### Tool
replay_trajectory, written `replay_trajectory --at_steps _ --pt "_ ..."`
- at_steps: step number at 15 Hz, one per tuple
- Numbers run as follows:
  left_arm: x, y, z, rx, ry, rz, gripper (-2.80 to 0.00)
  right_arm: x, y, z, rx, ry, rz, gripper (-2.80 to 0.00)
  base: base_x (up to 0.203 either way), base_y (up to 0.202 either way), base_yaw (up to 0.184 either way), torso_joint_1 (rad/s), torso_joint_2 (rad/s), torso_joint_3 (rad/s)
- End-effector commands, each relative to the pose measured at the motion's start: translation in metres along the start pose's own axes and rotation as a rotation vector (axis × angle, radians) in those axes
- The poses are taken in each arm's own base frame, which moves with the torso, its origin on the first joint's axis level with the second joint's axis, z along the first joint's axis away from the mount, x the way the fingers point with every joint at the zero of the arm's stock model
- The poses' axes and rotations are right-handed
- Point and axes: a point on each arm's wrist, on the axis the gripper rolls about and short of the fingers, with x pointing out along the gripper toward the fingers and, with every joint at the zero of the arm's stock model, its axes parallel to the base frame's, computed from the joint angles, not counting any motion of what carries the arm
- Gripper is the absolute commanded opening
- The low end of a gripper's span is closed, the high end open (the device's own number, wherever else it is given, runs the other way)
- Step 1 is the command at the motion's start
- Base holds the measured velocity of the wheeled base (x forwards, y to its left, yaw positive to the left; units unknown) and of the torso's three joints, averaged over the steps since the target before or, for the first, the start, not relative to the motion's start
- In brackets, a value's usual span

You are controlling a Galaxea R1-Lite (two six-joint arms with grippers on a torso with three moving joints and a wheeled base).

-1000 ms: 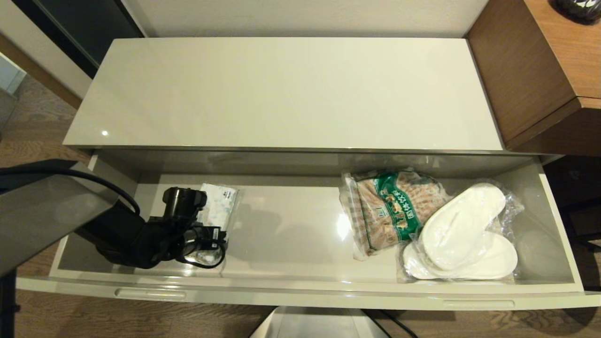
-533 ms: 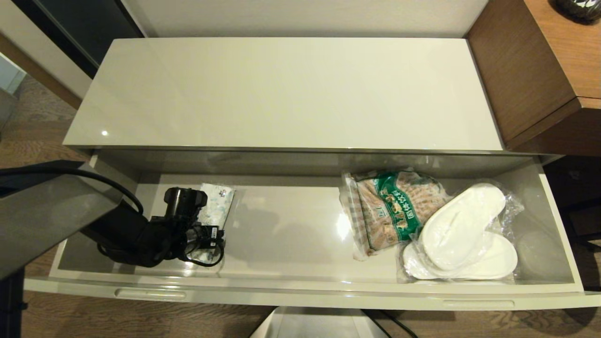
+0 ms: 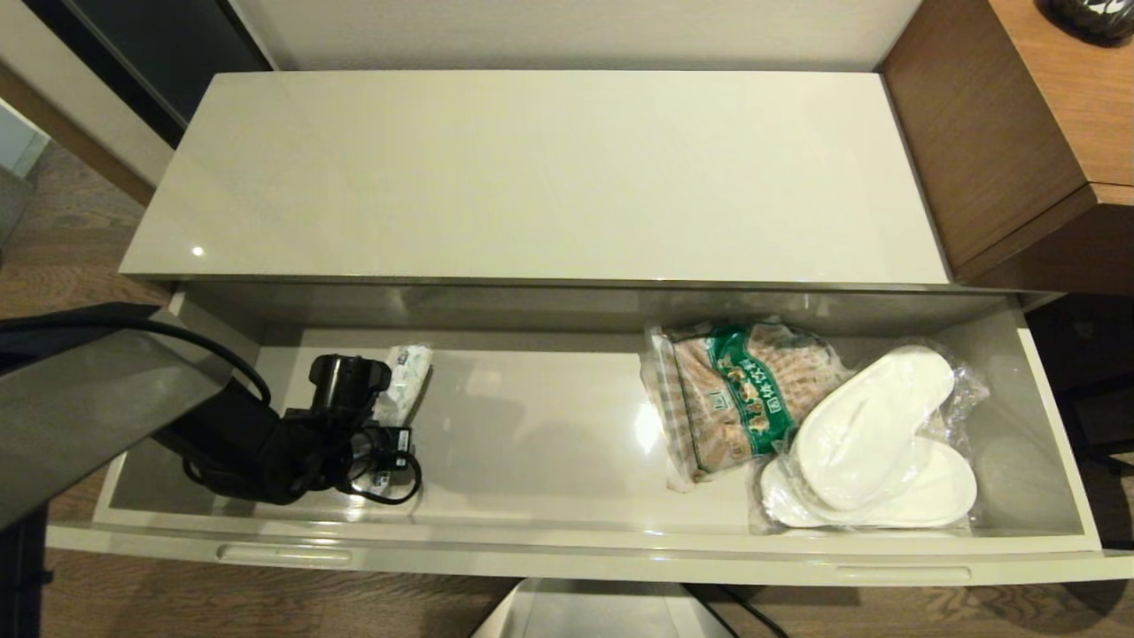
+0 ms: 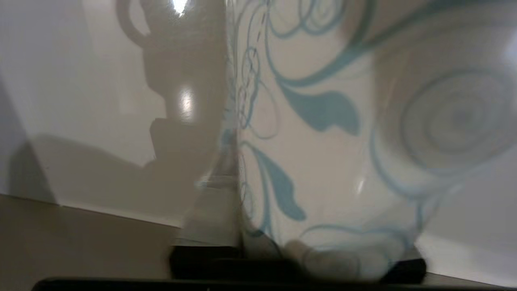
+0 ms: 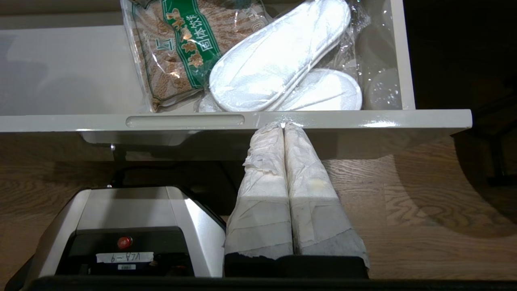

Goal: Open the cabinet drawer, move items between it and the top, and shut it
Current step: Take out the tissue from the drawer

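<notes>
— Where's the small patterned pack (image 3: 406,379)?
— Down in the cabinet drawer (image 3: 567,554), at its left end; tipped up on edge, pinched by the left gripper (image 3: 383,409), whose jaws are clamped on it.
— And further along?
— A green-labelled snack bag (image 3: 735,390) and wrapped white slippers (image 3: 873,443) lie touching at the right end; the cabinet top (image 3: 540,177) sits behind.
— The right gripper (image 5: 284,137)?
— Closed, fingers pressed together, just outside the drawer front.

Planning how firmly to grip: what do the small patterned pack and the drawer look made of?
The pack: apparently soft, in clear shiny film that creases and catches glare, blue-green swirls printed beneath. The drawer: hard, glossy beige-grey, probably lacquered board or plastic; its floor mirrors lights and shadows.
</notes>
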Motion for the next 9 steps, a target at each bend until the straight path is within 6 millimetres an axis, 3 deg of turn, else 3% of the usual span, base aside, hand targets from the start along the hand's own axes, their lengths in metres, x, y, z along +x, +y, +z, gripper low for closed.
replay_trajectory --at_steps 1,7,9 --pt "-0.013 0.003 0.011 -0.012 -0.045 0.001 -2.8 -0.001 0.0 -0.001 0.001 -0.013 0.001 -2.8 0.0 0.0 0.0 0.0 0.0 0.0" --pt "-0.094 0.023 0.035 -0.035 -0.149 -0.011 -2.8 -0.001 0.0 -0.001 0.001 -0.013 0.001 -2.8 0.0 0.0 0.0 0.0 0.0 0.0" --pt "-0.129 0.03 0.041 -0.037 -0.166 -0.02 -2.8 -0.001 0.0 -0.001 0.001 -0.013 0.001 -2.8 0.0 0.0 0.0 0.0 0.0 0.0"
